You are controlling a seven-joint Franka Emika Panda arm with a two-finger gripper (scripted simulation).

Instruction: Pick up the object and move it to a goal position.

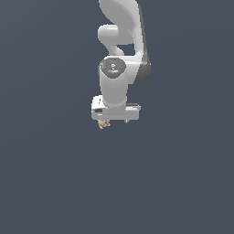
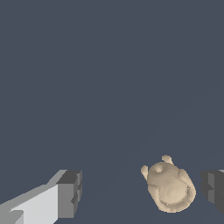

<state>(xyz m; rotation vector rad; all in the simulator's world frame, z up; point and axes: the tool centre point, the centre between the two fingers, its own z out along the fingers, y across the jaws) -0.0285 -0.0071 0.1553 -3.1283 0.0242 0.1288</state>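
The object is a small tan-beige lumpy figure with little knobs. In the wrist view it lies between the two dark fingertips, nearer to one finger pad than to the other. A gap shows on both sides, so neither touches it. My gripper is open. In the exterior view the object peeks out just below the white hand, toward the exterior view's left. The gripper hangs straight down over it, and its fingers are mostly hidden by the hand.
The white arm rises behind the hand toward the top of the exterior view. A plain dark grey-blue surface fills everything else. No other objects show.
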